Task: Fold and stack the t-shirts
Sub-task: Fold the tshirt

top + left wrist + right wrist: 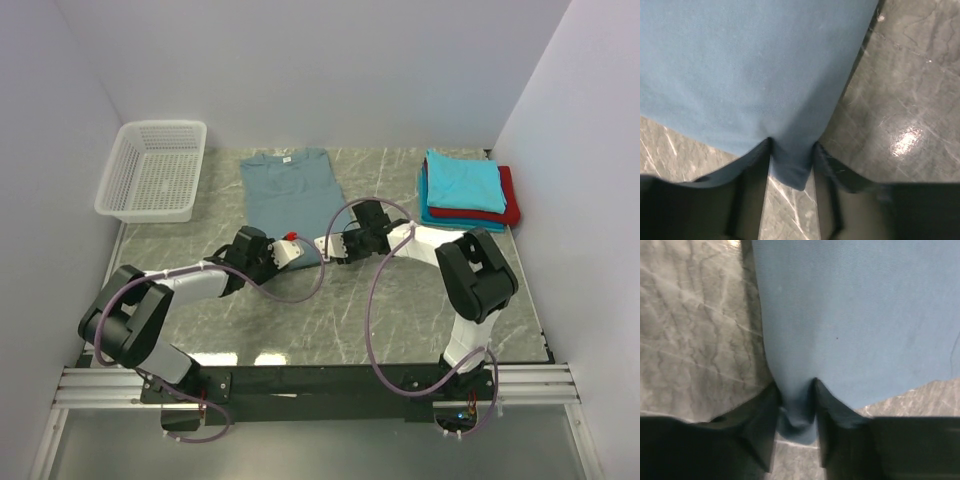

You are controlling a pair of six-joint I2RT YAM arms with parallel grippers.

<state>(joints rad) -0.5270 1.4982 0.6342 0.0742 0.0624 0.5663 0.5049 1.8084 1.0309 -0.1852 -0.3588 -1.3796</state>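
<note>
A dusty grey-blue t-shirt (290, 190) lies folded into a long strip on the marble table, neck label at the far end. My left gripper (298, 250) sits at its near left corner, where the cloth (765, 75) bunches between the dark fingers (752, 170). My right gripper (332, 250) meets the near right corner, with a fold of the hem (797, 415) between its fingers (832, 405). Both grippers are closing on the shirt's near edge. A stack of folded t-shirts (462, 180) lies at the back right: turquoise on top, then red (508, 200), with teal (440, 218) at the bottom.
A white plastic mesh basket (155, 170) stands at the back left by the wall. White walls close in the table on three sides. The arm bases and a metal rail (320, 385) run along the near edge.
</note>
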